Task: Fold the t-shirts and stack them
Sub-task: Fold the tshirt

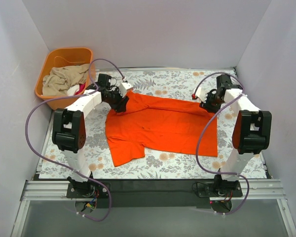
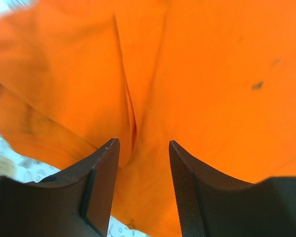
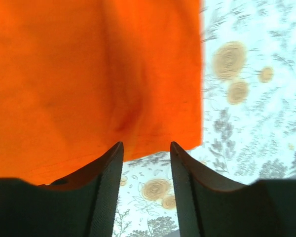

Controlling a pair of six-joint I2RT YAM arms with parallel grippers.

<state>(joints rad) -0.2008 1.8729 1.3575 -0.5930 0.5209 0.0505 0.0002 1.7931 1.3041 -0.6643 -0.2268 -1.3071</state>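
Orange tub (image 1: 64, 50) with crumpled beige cloth (image 1: 64, 79) inside; both arms' jaws apart, empty, at orange-red t-shirt (image 1: 163, 123).

The top camera looks down from high behind the near edge over the whole table (image 1: 158, 167); both wrist cameras hang close above the same orange shirt (image 1: 163, 123)

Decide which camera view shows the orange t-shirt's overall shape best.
The top external view: nearly the whole orange t-shirt lies spread on the floral tablecloth, with one sleeve and its outline clear. The left wrist view shows only creased orange cloth close up; the right wrist view shows just one corner and edge.
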